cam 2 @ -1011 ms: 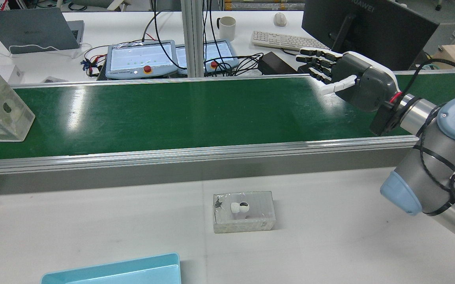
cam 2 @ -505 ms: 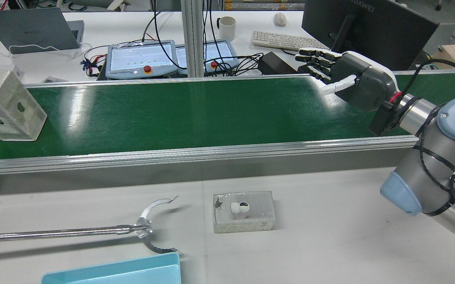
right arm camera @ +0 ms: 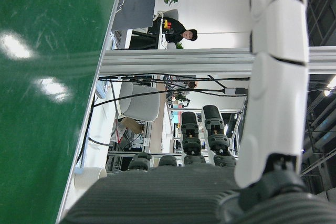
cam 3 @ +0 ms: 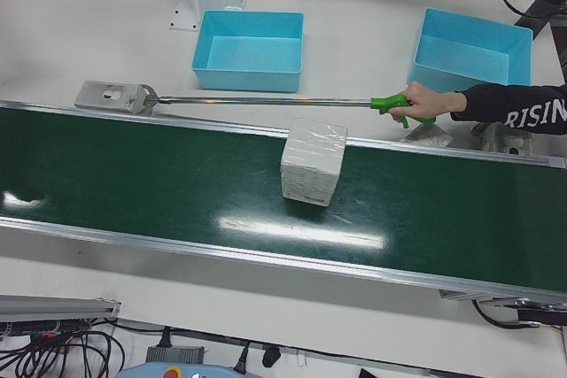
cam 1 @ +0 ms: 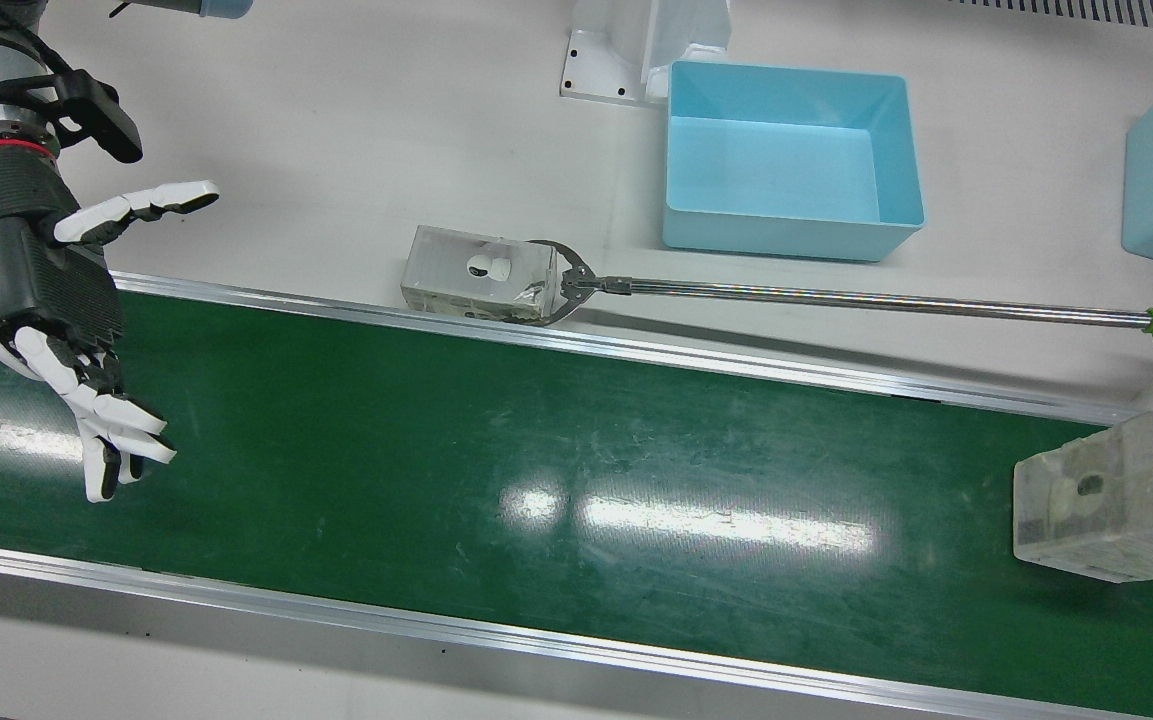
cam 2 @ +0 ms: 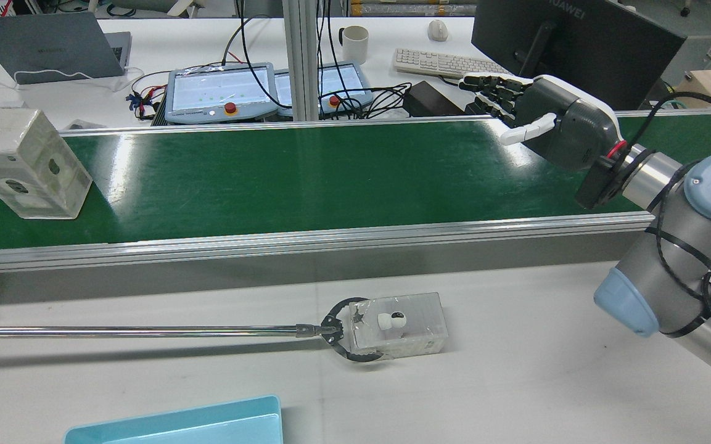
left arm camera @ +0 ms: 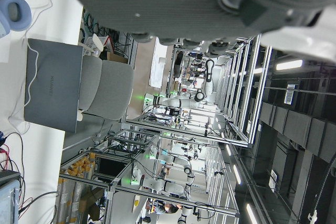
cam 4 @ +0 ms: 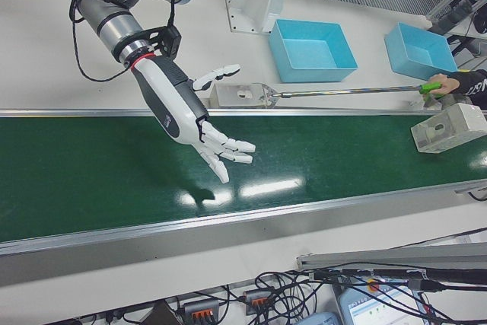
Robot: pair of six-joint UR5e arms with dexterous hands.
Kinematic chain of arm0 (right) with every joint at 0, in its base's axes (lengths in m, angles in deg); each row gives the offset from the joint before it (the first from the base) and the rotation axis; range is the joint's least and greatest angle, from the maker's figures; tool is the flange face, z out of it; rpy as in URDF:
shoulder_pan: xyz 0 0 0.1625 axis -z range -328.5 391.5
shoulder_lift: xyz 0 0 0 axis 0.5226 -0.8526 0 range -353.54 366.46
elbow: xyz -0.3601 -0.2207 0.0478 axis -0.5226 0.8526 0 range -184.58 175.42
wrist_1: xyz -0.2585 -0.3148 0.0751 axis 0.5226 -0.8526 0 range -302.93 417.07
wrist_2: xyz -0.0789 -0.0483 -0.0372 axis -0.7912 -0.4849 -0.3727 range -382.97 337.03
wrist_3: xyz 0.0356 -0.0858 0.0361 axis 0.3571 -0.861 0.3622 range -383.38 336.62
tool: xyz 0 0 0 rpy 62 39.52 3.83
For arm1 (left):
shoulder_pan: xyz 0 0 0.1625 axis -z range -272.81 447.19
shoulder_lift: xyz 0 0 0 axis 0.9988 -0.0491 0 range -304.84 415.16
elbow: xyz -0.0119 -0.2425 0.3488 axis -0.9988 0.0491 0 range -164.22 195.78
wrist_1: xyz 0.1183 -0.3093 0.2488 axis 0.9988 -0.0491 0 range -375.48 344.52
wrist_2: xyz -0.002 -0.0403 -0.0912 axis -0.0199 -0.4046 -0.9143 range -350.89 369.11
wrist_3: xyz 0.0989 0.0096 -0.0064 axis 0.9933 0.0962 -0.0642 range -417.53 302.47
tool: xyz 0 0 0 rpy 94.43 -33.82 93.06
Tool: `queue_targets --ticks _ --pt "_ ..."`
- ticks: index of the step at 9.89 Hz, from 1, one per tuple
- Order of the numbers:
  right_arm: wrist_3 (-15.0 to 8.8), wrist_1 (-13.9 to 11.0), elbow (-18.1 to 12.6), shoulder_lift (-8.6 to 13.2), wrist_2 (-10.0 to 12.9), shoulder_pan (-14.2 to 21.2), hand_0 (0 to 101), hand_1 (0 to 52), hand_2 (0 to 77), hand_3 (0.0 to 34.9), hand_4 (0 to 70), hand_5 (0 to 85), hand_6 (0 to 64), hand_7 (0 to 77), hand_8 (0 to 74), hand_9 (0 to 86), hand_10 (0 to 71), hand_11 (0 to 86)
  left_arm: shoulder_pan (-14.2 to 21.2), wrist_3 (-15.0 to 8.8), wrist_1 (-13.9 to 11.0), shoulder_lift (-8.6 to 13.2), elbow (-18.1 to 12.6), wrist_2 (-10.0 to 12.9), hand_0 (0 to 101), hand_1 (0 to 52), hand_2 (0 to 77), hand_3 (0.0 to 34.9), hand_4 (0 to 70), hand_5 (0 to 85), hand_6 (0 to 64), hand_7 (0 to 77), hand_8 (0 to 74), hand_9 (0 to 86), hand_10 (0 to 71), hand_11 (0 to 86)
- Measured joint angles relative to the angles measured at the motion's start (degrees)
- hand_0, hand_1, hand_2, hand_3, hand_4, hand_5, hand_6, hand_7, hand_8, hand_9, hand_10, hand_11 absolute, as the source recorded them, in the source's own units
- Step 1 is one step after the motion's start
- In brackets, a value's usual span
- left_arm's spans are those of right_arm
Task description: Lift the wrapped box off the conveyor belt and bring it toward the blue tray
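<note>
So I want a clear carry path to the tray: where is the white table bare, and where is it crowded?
Bare: the table between the right hand and the small box, and behind that box up to the blue tray. Crowded: the strip along the belt's rail, where the reacher pole runs from the small box toward the wrapped box.

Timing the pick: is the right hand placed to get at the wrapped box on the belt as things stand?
Probably not yet. The right hand hovers open above one end of the conveyor belt, and the wrapped box stands at the opposite end. Bare belt lies between them, so nothing blocks the way.
</note>
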Motion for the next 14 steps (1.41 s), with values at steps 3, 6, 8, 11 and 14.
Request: queue_targets --ticks 3,6,8,11,14 --pt "-0.1 0.1 0.1 0.0 0.0 0.0 47 13.1 12.0 2.1 13.1 15.8 2.2 15.8 0.0 2.2 2.2 4.9 0.0 0.0 0.0 0.0 0.0 0.0 0 0.0 0.5 0.0 0.0 0.5 0.0 0.5 0.5 0.0 0.5 0.0" --pt "-0.1 0.1 0.2 -0.1 0.0 0.1 47 13.1 11.4 2.1 14.2 15.8 2.2 16.9 0.0 2.2 2.2 3.8 0.0 0.0 0.0 0.0 0.0 0.0 0 0.0 1.1 0.0 0.0 0.5 0.0 0.5 0.5 0.0 0.5 0.0" --pt "0.0 0.1 0.2 -0.1 0.0 0.1 47 13.1 11.4 2.0 14.2 15.8 2.2 16.9 0.0 2.2 2.2 3.8 0.0 0.0 0.0 0.0 0.0 0.0 0 0.0 1.1 0.0 0.0 0.5 0.0 0.5 0.5 0.0 0.5 0.5" --pt "0.1 0.1 0.0 -0.5 -0.1 0.1 48 12.5 10.4 2.1 13.1 15.8 0.0 16.9 0.0 2.2 1.1 3.8 0.0 0.0 0.0 0.0 0.0 0.0 0 0.0 1.1 0.0 0.0 1.1 0.0 0.5 0.5 0.0 0.5 0.0" --pt "0.1 0.1 0.0 -0.5 0.0 0.1 47 12.5 10.4 2.1 13.1 15.8 1.6 16.9 0.0 2.2 1.1 3.8 0.0 0.0 0.0 0.0 0.0 0.0 0 0.0 0.5 0.0 0.0 1.1 0.0 0.5 0.5 0.0 0.5 0.0"
